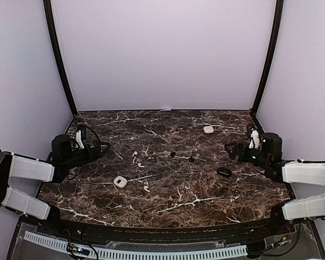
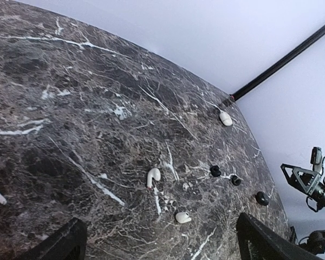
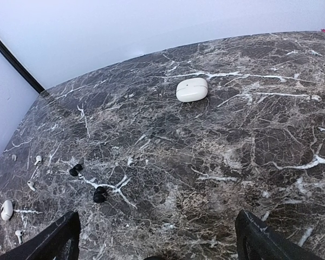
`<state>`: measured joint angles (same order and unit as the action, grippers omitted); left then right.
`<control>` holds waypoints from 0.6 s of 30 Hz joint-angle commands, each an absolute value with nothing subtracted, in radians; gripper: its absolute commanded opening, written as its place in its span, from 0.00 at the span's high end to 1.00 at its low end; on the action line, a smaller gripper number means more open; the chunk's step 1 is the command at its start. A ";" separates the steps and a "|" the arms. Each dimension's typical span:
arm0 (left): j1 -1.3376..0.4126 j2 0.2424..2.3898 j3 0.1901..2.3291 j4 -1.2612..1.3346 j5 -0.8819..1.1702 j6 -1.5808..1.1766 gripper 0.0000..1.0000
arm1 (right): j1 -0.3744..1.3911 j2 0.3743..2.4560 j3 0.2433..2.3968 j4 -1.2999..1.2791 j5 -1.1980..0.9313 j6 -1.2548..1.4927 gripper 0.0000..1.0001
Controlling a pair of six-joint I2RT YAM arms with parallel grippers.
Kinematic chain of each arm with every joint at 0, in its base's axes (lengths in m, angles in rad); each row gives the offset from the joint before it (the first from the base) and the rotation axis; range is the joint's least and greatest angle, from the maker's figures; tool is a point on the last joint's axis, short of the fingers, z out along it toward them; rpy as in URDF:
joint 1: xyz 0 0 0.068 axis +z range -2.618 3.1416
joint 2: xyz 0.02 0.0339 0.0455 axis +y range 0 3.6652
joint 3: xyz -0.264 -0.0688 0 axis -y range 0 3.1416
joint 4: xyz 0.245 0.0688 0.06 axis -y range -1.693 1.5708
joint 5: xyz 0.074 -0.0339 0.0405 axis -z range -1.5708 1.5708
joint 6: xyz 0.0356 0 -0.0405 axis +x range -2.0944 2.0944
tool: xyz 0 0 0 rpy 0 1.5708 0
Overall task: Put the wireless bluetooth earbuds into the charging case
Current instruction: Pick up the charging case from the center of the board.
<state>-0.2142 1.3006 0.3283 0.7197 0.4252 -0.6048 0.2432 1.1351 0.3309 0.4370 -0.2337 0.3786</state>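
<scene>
- The left claw (image 1: 99, 146) sits at the left edge of the top view. Its fingers are spread wide apart with nothing between them.
- The right claw (image 1: 231, 149) sits at the right edge, pointing toward the middle. Its jaws are also wide apart and empty.
- Two black earbuds (image 1: 173, 154) (image 1: 191, 159) lie loose on the marbled bench (image 1: 168, 208), just right of centre. They are near each other but not touching.
- Three white earbuds (image 1: 134, 154) (image 1: 140, 164) (image 1: 146, 188) lie scattered left of centre, each apart from the others. None is in any case.
- A white case (image 1: 208, 129) rests toward the upper right of the bench, lid shut. In the right wrist view it lies above centre.
- A second white case (image 1: 119, 181) lies lower left of centre, near the lowest white bud. I cannot tell whether its lid is open.
- A black case (image 1: 224, 171) lies at the right, just below the right claw and apart from it.
</scene>
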 commanded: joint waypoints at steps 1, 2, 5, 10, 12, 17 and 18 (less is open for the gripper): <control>-0.217 1.202 0.297 0.619 0.248 -0.587 0.01 | 0.250 1.136 0.363 0.459 -0.179 0.366 0.01; -0.217 1.166 0.297 0.573 0.189 -0.589 0.01 | 0.250 1.134 0.364 0.453 -0.167 0.369 0.01; -0.217 1.041 0.262 0.510 0.051 -0.570 0.01 | 0.249 1.132 0.363 0.443 -0.109 0.395 0.01; -0.217 0.874 0.130 0.615 0.083 -0.622 0.01 | 0.248 1.140 0.381 0.399 0.016 0.525 0.01; -0.218 0.843 0.081 0.655 0.059 -0.688 0.01 | 0.248 1.164 0.384 0.424 -0.017 0.504 0.01; -0.217 0.844 0.076 0.701 0.144 -0.632 0.04 | 0.249 1.307 0.464 0.386 -0.132 0.460 0.01; -0.217 0.856 0.081 0.723 0.195 -0.614 0.04 | 0.251 1.342 0.506 0.347 -0.140 0.452 0.01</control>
